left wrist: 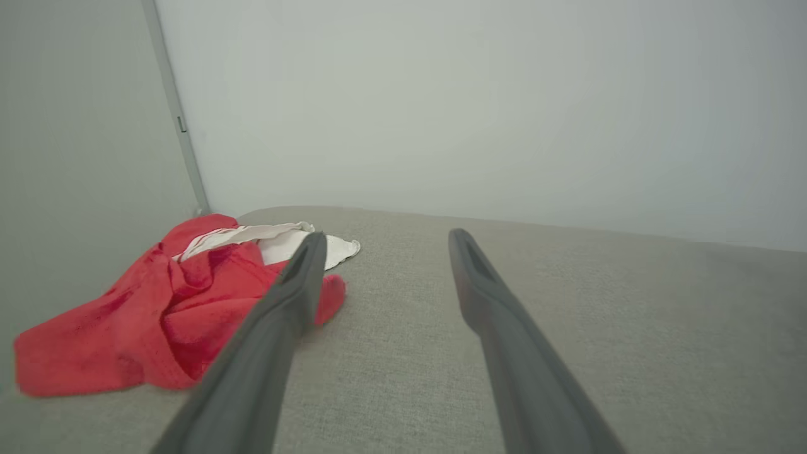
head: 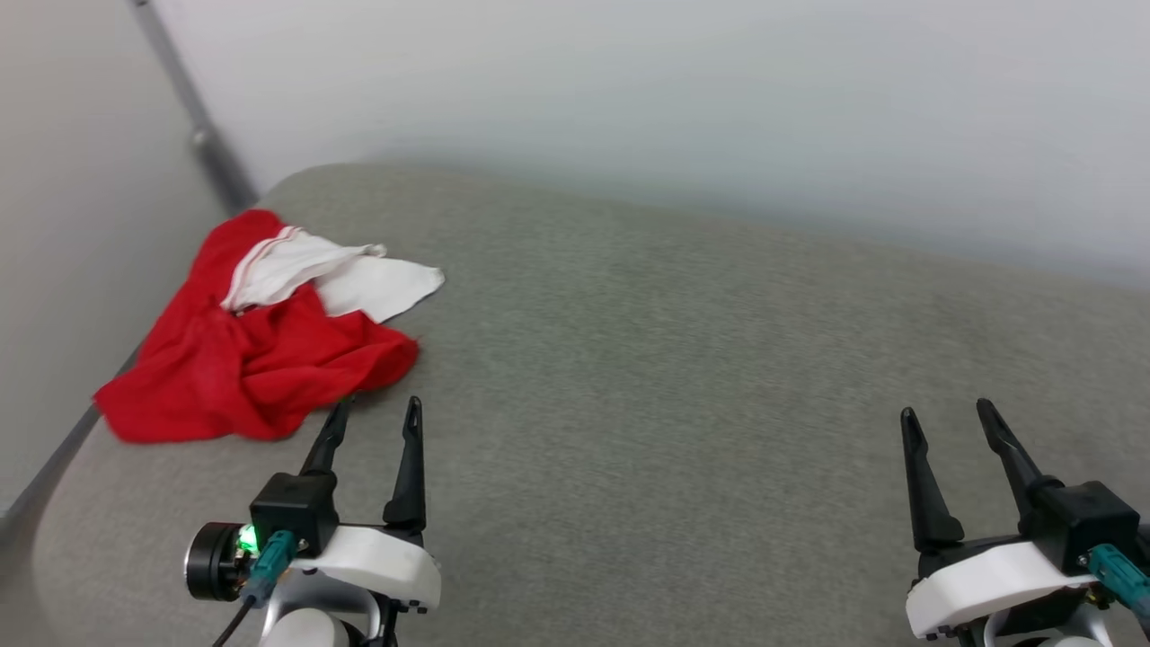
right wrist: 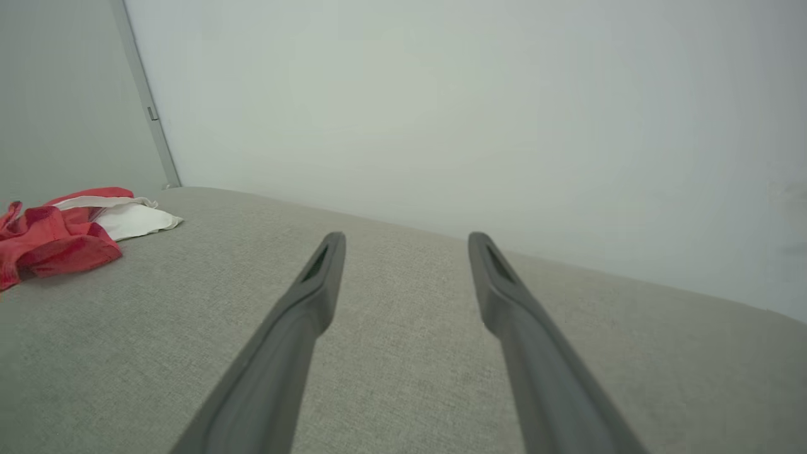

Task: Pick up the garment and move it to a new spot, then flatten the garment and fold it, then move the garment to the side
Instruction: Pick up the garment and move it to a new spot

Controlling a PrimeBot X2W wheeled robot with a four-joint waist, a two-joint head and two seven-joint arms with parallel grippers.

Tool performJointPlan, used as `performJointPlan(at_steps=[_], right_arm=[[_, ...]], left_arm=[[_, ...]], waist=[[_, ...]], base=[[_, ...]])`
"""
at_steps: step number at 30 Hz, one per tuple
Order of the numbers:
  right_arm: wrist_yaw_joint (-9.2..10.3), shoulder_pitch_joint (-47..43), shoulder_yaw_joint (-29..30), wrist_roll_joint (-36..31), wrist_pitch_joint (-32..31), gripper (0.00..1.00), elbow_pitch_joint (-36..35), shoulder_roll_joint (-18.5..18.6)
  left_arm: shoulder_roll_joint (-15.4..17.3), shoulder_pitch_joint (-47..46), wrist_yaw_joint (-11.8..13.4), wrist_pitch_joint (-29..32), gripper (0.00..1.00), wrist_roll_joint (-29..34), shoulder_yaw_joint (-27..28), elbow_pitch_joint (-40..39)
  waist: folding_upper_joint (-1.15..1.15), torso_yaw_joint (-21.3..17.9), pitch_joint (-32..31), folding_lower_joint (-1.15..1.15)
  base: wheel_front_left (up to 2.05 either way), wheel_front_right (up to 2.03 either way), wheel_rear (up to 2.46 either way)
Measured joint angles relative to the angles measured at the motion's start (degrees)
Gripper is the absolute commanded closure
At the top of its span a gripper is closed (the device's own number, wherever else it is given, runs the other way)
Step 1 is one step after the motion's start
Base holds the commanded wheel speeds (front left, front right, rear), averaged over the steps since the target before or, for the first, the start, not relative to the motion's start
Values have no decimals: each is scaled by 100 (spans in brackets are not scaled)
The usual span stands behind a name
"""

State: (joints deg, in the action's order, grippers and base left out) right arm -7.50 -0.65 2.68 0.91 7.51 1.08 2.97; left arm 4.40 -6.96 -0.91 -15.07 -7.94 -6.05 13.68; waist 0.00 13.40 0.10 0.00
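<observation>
The garment (head: 252,350) lies crumpled near the far left corner of the grey padded surface (head: 674,359), red body bunched with white sleeves on top. In the left wrist view the garment (left wrist: 157,309) sits left of my fingers, and the right wrist view catches the garment (right wrist: 57,236) at its far left. My left gripper (head: 377,413) is open just short of the garment's near edge, nothing between its fingers. Well off to the right, my right gripper (head: 948,413) hangs open and empty over bare fabric.
A pale wall (head: 719,108) runs along the back of the grey surface. Another wall with a grey metal rail (head: 193,117) closes off the left side, right beside the garment. The surface's near left corner (head: 54,557) is rounded.
</observation>
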Motion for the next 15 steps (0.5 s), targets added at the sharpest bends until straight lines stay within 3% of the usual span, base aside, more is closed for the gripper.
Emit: performJointPlan(at_steps=[15], right_arm=[[0, 75, -256, 258, 10, 0, -22, -3]], left_arm=[[-58, -5, -53, 0, 0, -137, 319, 19]], waist=[[0, 1515, 35, 0]], base=[[0, 0, 0]])
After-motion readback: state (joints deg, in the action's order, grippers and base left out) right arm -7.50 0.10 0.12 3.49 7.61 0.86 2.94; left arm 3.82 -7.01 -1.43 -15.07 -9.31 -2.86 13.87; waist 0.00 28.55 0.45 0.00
